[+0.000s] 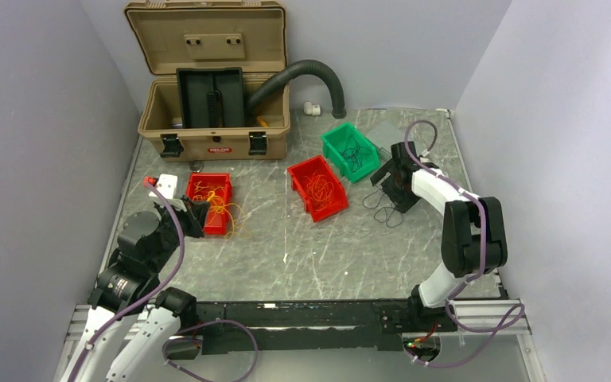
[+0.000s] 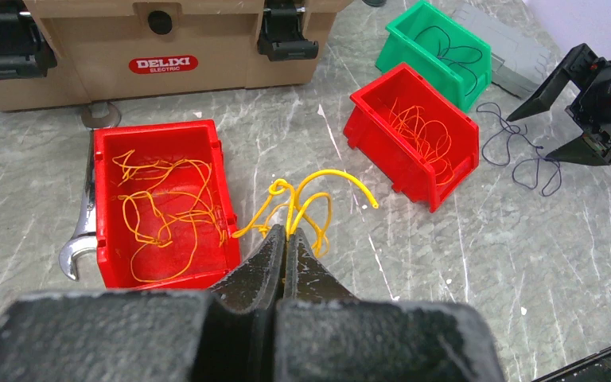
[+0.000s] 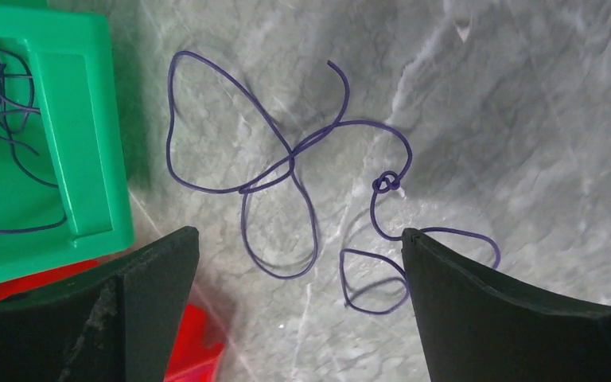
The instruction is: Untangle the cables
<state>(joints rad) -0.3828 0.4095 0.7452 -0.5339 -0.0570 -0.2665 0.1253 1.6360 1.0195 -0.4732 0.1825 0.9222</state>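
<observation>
Cables [image 2: 336, 173] are lying in four spots on the grey marbled table [image 1: 326, 255]. A bunch of yellow strands [image 2: 282, 189] is hanging in the air over the right edge of the left red bin [image 2: 155, 127], and the left gripper [image 2: 285, 237] is pinching it, with its fingers pressed together on the wire where the loops meet. More yellow wire is lying loose inside that bin, orange wire is coiling in the middle red bin [image 2: 382, 139], and dark wire is sitting in the green bin [image 2: 402, 36].

A dark purple strand [image 3: 290, 155] is sprawling on the table beside the green bin — looped, with one small knot. The right gripper [image 3: 298, 232] is hovering over it with its fingers spread wide, holding nothing.

A wrench [image 2: 87, 199] is lying against the left bin's outer side. Behind the bins a tan toolbox [image 1: 215, 103] is standing open, with a black corrugated hose [image 1: 306, 70] arching out of it.
</observation>
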